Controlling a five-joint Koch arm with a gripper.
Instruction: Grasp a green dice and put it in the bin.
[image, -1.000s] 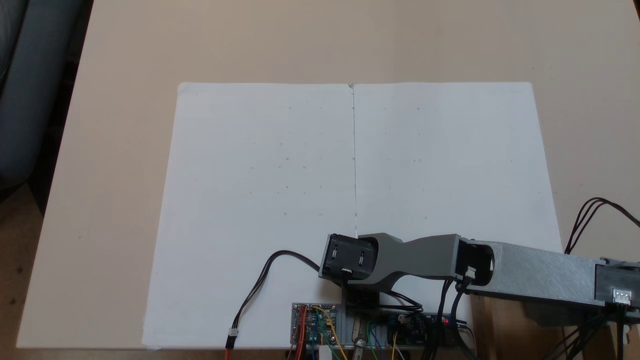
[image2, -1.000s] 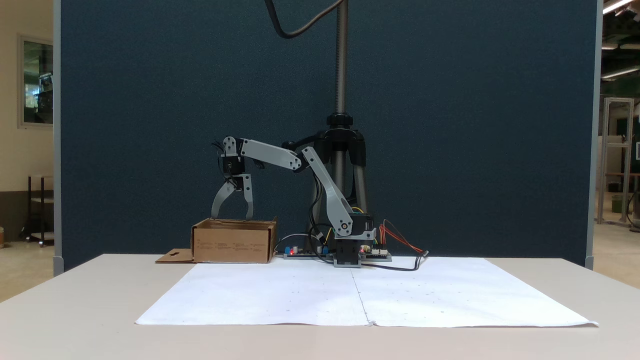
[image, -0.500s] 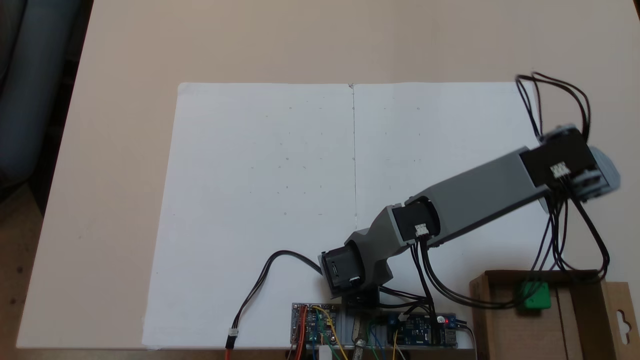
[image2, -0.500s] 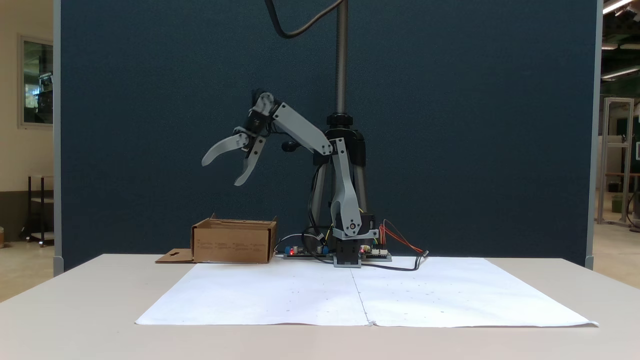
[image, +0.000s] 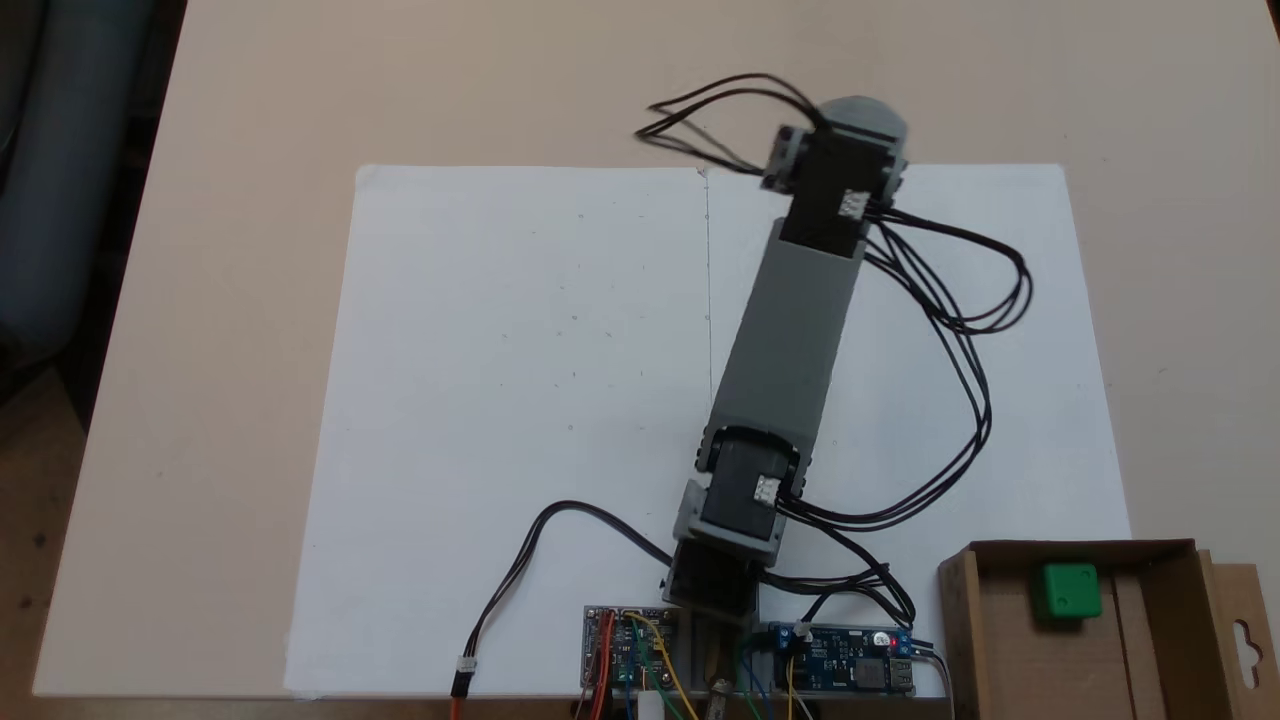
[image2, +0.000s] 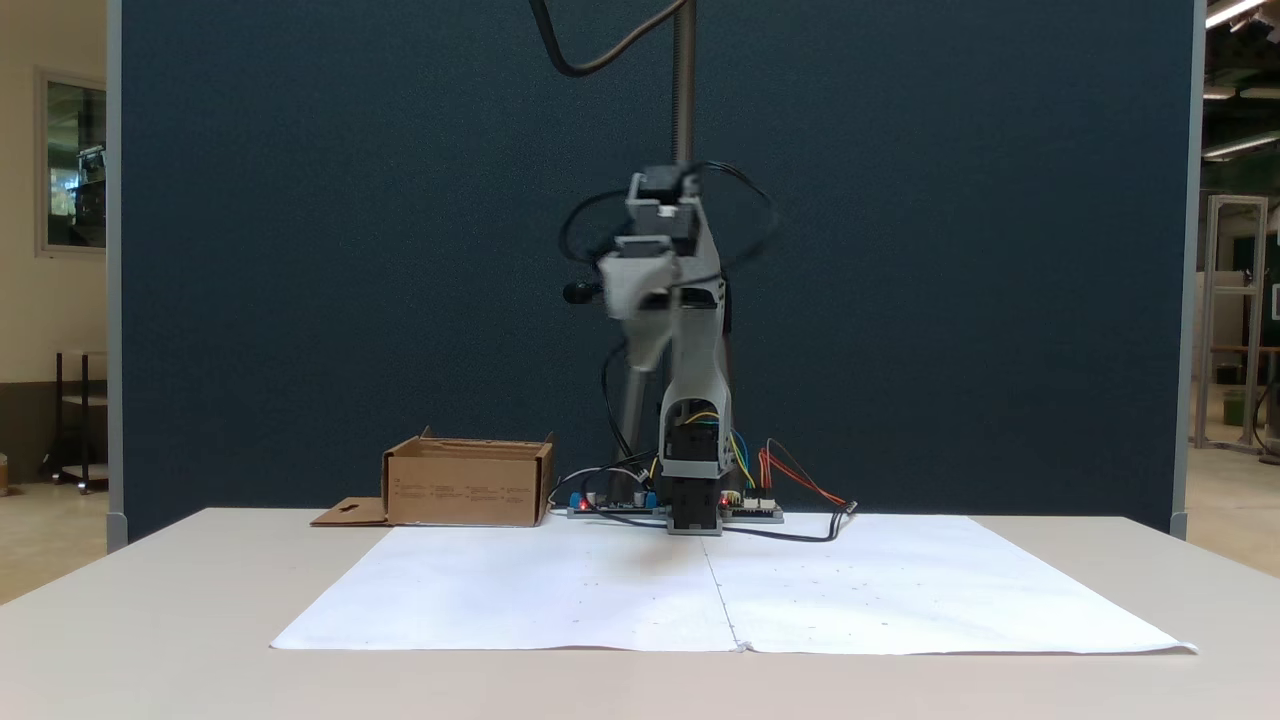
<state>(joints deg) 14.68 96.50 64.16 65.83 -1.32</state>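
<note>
A beige table (image: 240, 300) is carrying two white paper sheets (image: 520, 400) laid side by side; the grey robot arm (image: 790, 330) is reaching out above them, well apart from the shallow brown cardboard bin (image: 1010, 640). The gripper (image2: 640, 310) is showing blurred in a fixed view, its jaws part open; the small bright green plastic dice (image: 1069, 592) is lying inside the bin.

White paper sheet (image: 520, 400) bare; bin (image: 1000, 640) at corner beside control boards (image: 840, 660).

Green dice (image: 1068, 591) lies in the bin (image: 962, 640).
</note>
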